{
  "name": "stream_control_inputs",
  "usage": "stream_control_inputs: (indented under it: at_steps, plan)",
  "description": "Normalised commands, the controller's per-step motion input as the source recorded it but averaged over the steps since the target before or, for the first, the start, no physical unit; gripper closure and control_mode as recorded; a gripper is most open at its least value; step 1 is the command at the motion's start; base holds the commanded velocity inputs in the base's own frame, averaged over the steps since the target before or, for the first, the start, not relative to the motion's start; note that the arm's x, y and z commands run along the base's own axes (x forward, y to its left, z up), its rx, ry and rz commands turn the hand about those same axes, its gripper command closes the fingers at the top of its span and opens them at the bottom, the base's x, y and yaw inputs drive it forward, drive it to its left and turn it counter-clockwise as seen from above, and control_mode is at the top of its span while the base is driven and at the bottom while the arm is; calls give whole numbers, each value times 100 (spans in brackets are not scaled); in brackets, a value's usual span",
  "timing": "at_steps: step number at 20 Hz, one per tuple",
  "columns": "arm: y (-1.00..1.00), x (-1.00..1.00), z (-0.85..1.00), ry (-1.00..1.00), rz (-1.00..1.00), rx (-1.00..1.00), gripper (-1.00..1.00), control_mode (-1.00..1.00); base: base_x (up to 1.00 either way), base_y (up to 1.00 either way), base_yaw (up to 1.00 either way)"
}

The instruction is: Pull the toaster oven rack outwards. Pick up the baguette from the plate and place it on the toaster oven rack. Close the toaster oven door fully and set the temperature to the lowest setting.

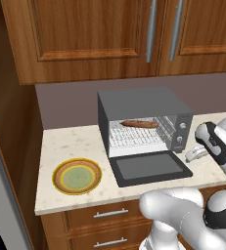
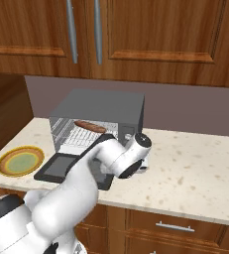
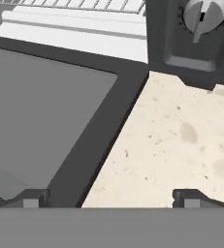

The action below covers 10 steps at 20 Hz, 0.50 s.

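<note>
**Door next: get under the front edge and swing it up**

The baguette lies on the rack inside the toaster oven; the door lies flat open on the counter; the gripper, jaws wide and empty, hovers over the door's right corner, below a knob. Hook beneath the front lip and lift evenly; keep clear of the control panel. The plate sits well apart, no obstacle.

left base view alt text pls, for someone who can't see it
A dark grey toaster oven sits on a speckled counter with its door folded down flat and a baguette on the rack inside. An empty plate lies to its left; the white arm's open gripper hovers right of the door.
</note>
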Motion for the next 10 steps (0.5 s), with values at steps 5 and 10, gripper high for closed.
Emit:
stream_control_inputs:
  at_steps: [5, 10]
  plan:
    - [-31, -20, -36, 3, 43, 0, -100, -100, 0, 0, 0]
    - [-13, -84, -35, -14, 29, 0, -100, -100, 0, 0, 0]
